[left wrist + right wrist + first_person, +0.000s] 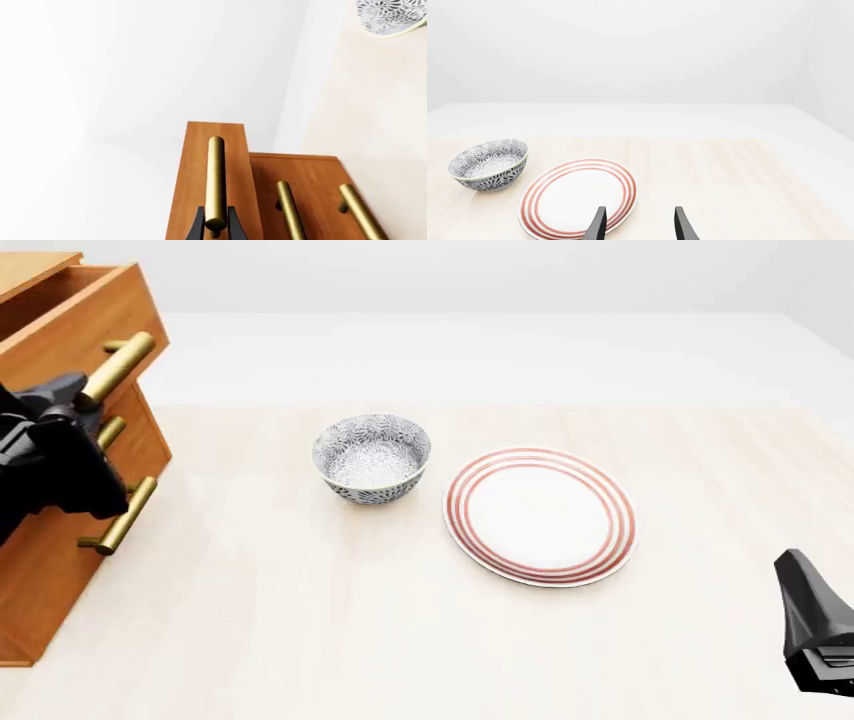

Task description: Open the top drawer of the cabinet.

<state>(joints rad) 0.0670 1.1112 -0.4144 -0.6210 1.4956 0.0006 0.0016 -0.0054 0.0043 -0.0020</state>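
**Operator:** Report the left gripper [215, 226] and its load.

**Technician:** Its two dark fingers [196, 225] sit one on each side of the brass handle [215, 182] of the top drawer [212, 150], pinching the bar near its close end. In the front view the left gripper [83, 408] is at the cabinet [54, 540] face, with the handle [118, 368] running up and away from the fingers.

**Operator:** Position of the drawer?

**Technician:** The top drawer [80, 325] stands proud of the cabinet front, toward the gripper. In the left wrist view its front panel sits closer to the camera than the panel carrying the two lower handles [291, 210]. The dark reddish-brown inner wood shows at the upper edge in the front view. How far it has travelled along its run cannot be told.

**Operator:** Right gripper?

**Technician:** The right gripper [640, 224] has its fingers spread, nothing between them. It hangs above the table [727, 170], well apart from the cabinet. Only part of the right gripper [817, 635] shows at the frame edge in the front view.

**Operator:** Items ahead of the right gripper?

**Technician:** A plate [577, 197] with red rings lies just ahead of the fingertips, its near rim under the left finger in the wrist view. A patterned bowl [489, 164] stands beyond it, just beside the plate, not touching. In the front view the bowl [372, 457] and plate [541, 515] lie between the two grippers, the bowl nearer the cabinet
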